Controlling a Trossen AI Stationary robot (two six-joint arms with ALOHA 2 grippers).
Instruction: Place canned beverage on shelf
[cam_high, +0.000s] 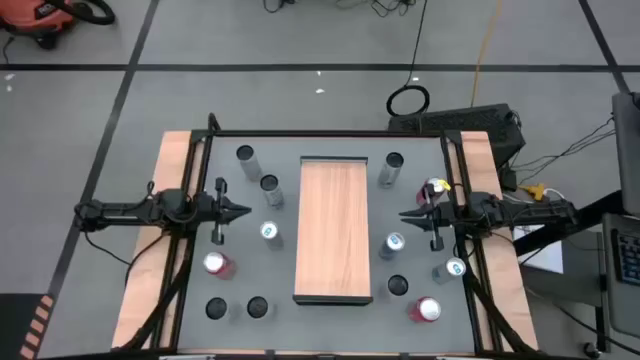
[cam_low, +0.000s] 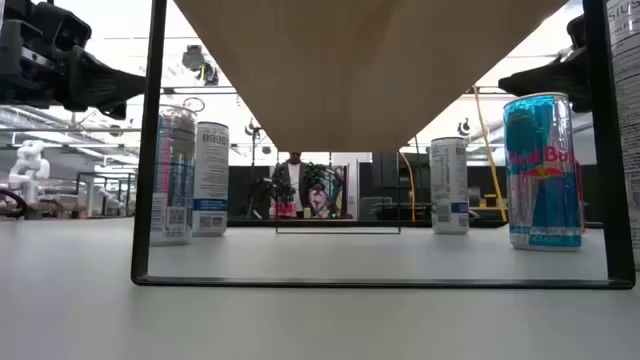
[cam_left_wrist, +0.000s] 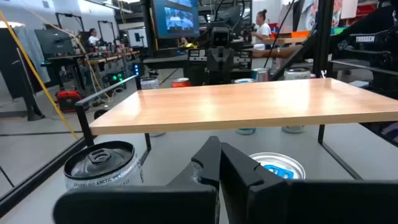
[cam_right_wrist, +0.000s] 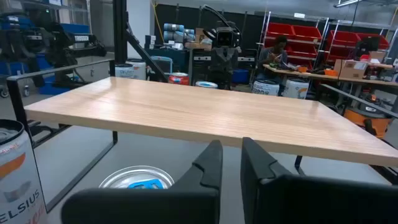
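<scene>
Opening step: no can is held and nothing stands on the shelf (cam_high: 334, 228). The shelf, a long light wood-grain board on a thin dark metal frame, sits at table centre, raised above the grey tabletop (cam_high: 300, 320).

Left gripper (cam_high: 243, 211) hovers at 9 o'clock of the shelf, fingers pressed together, empty. Right gripper (cam_high: 408, 216) hovers at 3 o'clock, likewise closed and empty. Both point inward at the shelf.

Cans, smooth metal cylinders with pull-tab lids, stand upright on both sides. The blue-top can (cam_high: 268, 232) lies just beside the left gripper, toward 5 o'clock of it; the blue-top can on the right (cam_high: 393, 243) sits near the right gripper, at about 7 o'clock. Two red cans (cam_high: 216, 264) stand nearer the front edge.

Judged next move: one gripper must open, descend around a near can, then lift it above the board's rim.
</scene>
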